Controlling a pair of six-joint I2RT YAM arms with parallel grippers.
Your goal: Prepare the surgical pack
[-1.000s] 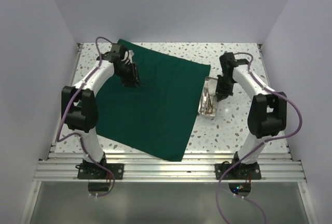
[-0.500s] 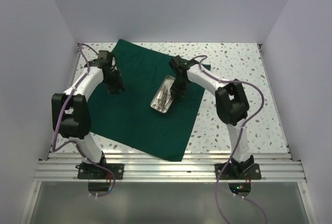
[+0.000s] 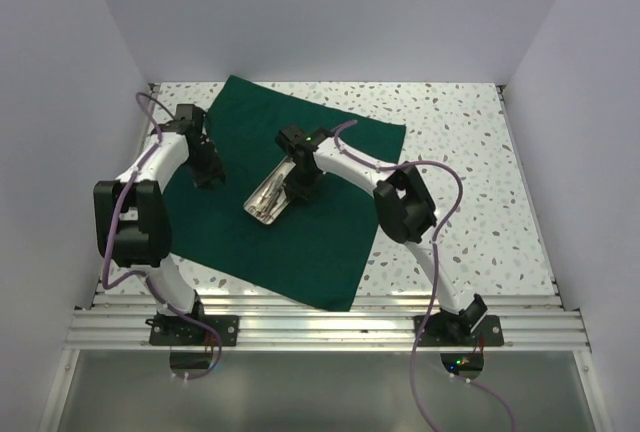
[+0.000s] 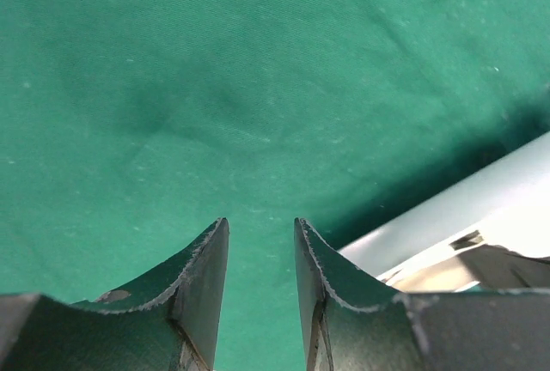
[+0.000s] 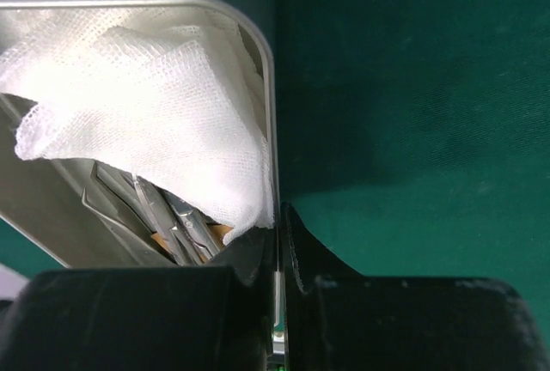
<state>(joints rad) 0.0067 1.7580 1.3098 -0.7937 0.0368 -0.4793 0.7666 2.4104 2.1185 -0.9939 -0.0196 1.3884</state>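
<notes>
The dark green drape [image 3: 300, 222] lies flat on the table. The steel tray [image 3: 268, 194] rests on the drape near its middle. My right gripper [image 3: 300, 184] is shut on the tray's right wall [image 5: 271, 130]. White gauze [image 5: 146, 105] and steel scissors and forceps [image 5: 172, 216] lie inside the tray. My left gripper [image 3: 207, 174] hovers over the drape's left part [image 4: 215, 88], its jaws a little apart and empty. The tray's edge [image 4: 464, 208] shows at the right of the left wrist view.
The speckled tabletop [image 3: 470, 172] stretches to the right of the drape. White walls [image 3: 590, 102] close in the sides and back. An aluminium rail [image 3: 330, 322] runs along the near edge.
My right gripper has carried the tray leftwards from the bare table onto the middle of the drape. My left gripper has moved left and nearer along the drape's left side.
</notes>
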